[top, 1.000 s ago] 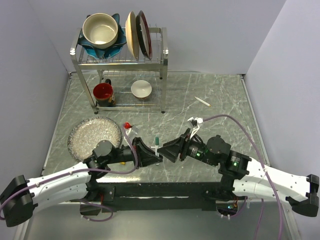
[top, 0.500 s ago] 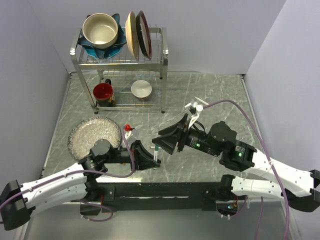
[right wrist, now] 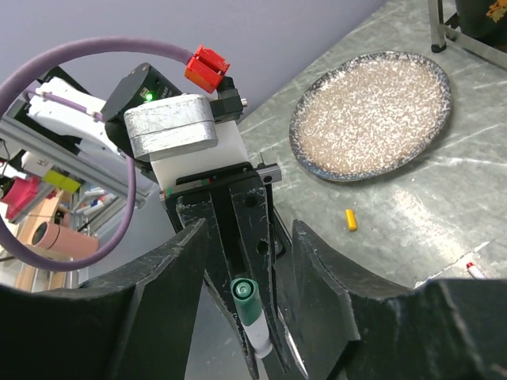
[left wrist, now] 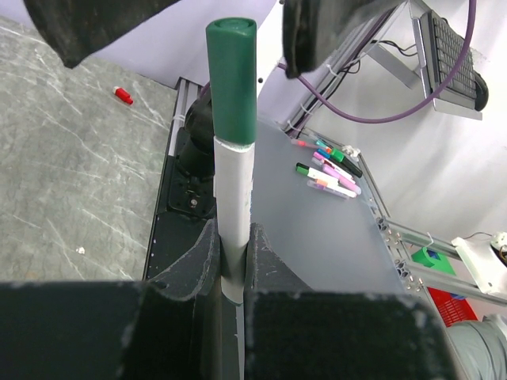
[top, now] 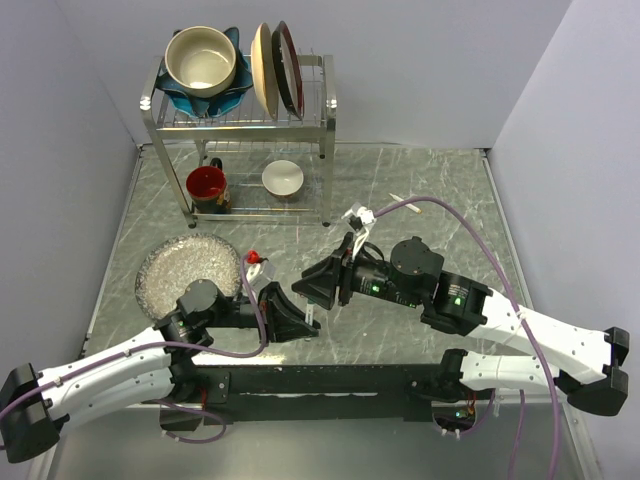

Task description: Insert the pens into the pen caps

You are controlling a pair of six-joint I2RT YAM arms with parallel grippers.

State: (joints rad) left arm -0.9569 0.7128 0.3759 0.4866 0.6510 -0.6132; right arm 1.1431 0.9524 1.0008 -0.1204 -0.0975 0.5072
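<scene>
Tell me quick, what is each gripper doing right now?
Left gripper: closed, holding a white pen with its green cap on.
Right gripper: open, straddling that cap without gripping it.

The right side of the counter [top: 450, 190] is open apart from one loose pen [top: 399, 197] and a red cap. The dish rack [top: 240, 125] blocks the far left; the plate [top: 188, 275] and yellow cap occupy the near left. At centre, the right gripper [top: 308, 290] straddles the capped pen [left wrist: 234, 214] clamped in the left gripper [left wrist: 234, 265], leaving narrow gaps.

Two white-shelled arms [top: 110, 365], black joints [top: 203, 298] — looping purple cables [right wrist: 103, 41], a red connector [right wrist: 206, 66], green lights [right wrist: 146, 96].
</scene>
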